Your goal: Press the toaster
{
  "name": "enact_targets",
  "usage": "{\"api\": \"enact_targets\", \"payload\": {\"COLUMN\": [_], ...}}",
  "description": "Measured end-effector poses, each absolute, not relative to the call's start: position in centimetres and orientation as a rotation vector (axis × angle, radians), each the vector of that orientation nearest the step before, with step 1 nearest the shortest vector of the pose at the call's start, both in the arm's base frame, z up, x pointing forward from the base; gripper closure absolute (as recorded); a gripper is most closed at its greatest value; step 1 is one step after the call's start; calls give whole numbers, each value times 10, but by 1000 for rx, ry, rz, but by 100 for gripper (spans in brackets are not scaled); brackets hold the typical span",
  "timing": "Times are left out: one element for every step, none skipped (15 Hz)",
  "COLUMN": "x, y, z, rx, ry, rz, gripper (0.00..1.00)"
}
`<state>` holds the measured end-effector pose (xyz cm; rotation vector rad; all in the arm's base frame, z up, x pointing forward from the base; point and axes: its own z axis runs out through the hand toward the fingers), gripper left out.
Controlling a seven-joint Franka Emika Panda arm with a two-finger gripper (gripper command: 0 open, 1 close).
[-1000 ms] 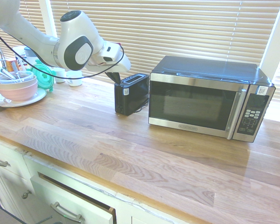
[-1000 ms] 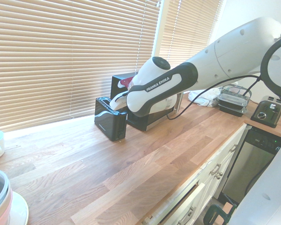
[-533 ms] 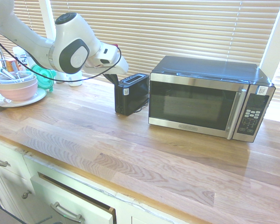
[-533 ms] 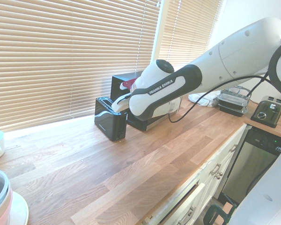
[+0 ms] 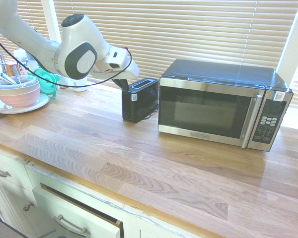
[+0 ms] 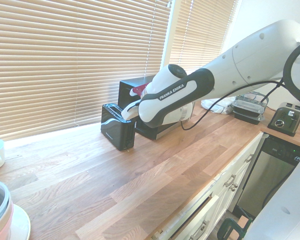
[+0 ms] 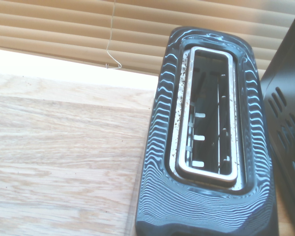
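The toaster is a small black box with a silver slotted top, standing on the wooden counter just left of the microwave. My gripper hangs at the toaster's left end, level with its top edge, with its dark fingers together and nothing between them. From the other side the toaster stands in front of the arm, whose white hand reaches its top at the gripper. The wrist view looks straight down into the toaster's empty slot.
At the counter's left end, stacked bowls sit on a plate with a green lid and white cups behind. A drawer stands ajar below the counter's front edge. A silver appliance and containers sit far off.
The arm's elbow swayed slightly left and back again. The gripper stays at the toaster's end, at about the same height.
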<state>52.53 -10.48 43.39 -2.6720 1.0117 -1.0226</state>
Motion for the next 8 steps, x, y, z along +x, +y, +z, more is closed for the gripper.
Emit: {"api": "enact_targets", "payload": {"x": [528,529,531,531,533,535,536,538], "y": [-104,-102,-100,-99,-99,-100,-101,-102], "z": [432,429,426,422,419,417,415,412], "rx": [-2678,-2681,-2685,-2688,-2689,-2689,-2688,-2688], "ry": [1010,1010,1006,1005,1009,1013,1016,1020], "rz": [-1006,-992,-982,-972,-963,-958,-953,-945], "gripper": [100,100,100,100,100,100,100,100]}}
